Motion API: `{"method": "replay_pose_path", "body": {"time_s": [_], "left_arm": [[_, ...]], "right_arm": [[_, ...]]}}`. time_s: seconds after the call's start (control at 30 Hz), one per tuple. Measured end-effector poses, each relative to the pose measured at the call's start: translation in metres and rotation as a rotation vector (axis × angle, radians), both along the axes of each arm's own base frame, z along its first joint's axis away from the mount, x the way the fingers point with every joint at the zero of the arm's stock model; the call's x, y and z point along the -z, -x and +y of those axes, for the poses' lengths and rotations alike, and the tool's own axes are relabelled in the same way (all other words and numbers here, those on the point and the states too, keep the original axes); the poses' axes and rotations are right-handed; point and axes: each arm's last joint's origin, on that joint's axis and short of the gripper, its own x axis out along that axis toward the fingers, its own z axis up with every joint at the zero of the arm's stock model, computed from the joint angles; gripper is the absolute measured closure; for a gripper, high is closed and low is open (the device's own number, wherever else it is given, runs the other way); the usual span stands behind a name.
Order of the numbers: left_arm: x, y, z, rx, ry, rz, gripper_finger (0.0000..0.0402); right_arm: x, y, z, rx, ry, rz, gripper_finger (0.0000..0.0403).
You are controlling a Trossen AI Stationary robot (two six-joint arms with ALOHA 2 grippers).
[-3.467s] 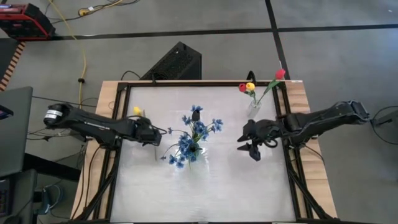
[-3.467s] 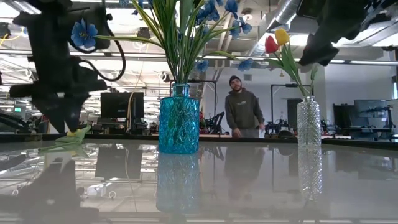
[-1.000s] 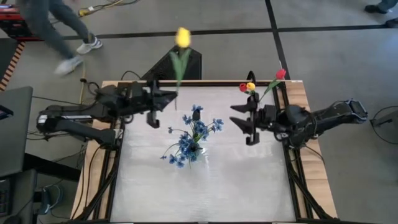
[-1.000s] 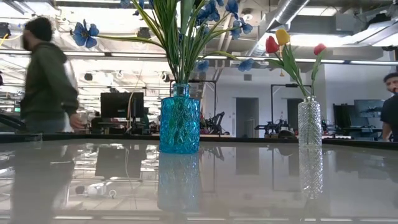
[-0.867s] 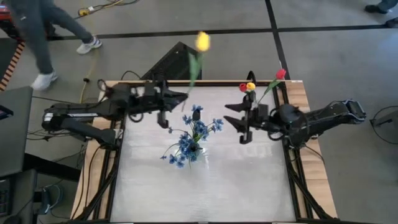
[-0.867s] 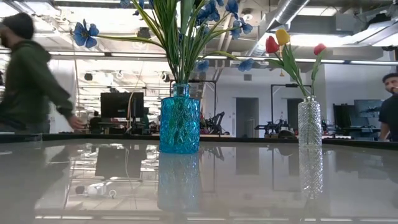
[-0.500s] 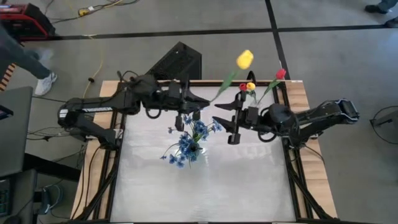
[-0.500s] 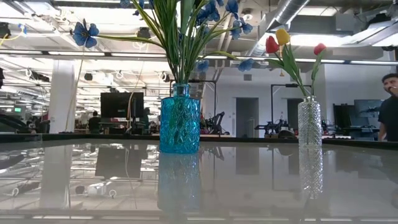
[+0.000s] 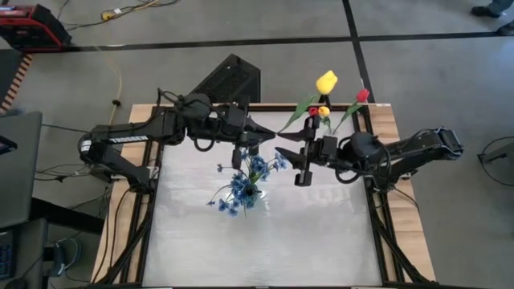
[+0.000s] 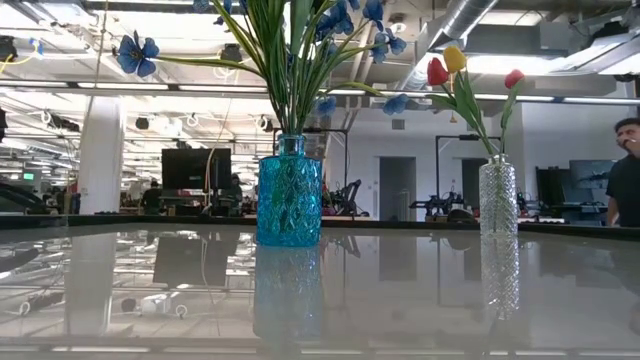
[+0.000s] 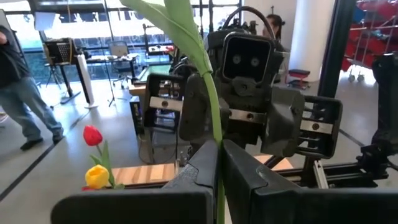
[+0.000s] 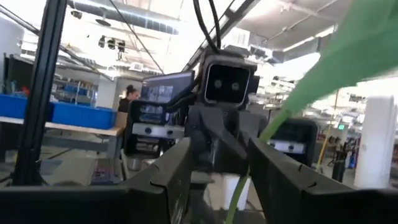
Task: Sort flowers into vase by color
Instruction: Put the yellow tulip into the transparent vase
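High view: left gripper (image 9: pixel 261 144) pinches yellow tulip (image 9: pixel 325 81) by its stem above the table's far middle; bloom leans right, over the clear vase (image 9: pixel 325 120). Right gripper (image 9: pixel 299 157), spread, faces it just beside.

Low view: blue vase (image 10: pixel 289 202) left, clear vase right; grippers unseen.

Left wrist view: fingers (image 11: pixel 239 171) pressed on the stem.

Right wrist view: fingers (image 12: pixel 283 180) spread around the stem.

A black box (image 9: pixel 227 78) is sitting on the grey floor just beyond the far edge of the surface (image 9: pixel 265 233), whose glossy white top is framed by wooden side strips. A yellow cable (image 9: pixel 118 68) is trailing across the floor at the far left, near a red case (image 9: pixel 30 19) in the corner. Across the room, a dark monitor (image 10: pixel 188 169) is standing behind the surface, and a person (image 10: pixel 626 175) is showing at the right edge. Another person (image 11: pixel 22 87) in jeans is standing on the floor in the left wrist view.
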Motion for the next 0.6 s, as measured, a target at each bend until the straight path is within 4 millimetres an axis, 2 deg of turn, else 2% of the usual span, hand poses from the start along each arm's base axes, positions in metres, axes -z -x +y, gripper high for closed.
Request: {"method": "replay_pose_path", "body": {"time_s": [0.6], "left_arm": [[0.0047,0.0001,-0.0001,0.003,-0.059,0.044,0.0401]], "right_arm": [[-0.0006,0.0032,-0.004,0.07,-0.009,0.028,0.0235]]}}
